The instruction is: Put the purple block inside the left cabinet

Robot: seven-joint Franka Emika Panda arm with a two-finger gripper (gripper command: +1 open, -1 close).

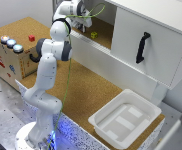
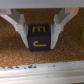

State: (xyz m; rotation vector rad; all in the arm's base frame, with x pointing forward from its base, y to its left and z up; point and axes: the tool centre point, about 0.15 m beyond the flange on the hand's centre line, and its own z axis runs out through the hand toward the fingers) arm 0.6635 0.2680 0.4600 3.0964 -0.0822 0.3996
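In the wrist view the purple block (image 2: pixel 39 38), with yellow letters on it, sits between my gripper's (image 2: pixel 39 44) fingers (image 2: pixel 21 29). The fingers press on its two sides. The block rests on or just above the cork-brown floor (image 2: pixel 15 56) of the left cabinet, behind the low white front wall (image 2: pixel 40 75). In the exterior view the gripper (image 1: pixel 84 11) is reached into the left cabinet (image 1: pixel 91 49) at its far end. The purple block is hidden there by the hand.
A small yellow-green block (image 1: pixel 94 35) lies on the cabinet floor near the gripper. The compartment with a white door and black handle (image 1: pixel 142 47) adjoins it. A shallow white tray (image 1: pixel 125 117) and a cork-topped box with buttons (image 1: pixel 11 44) and a red block (image 1: pixel 31 37) stand on the table.
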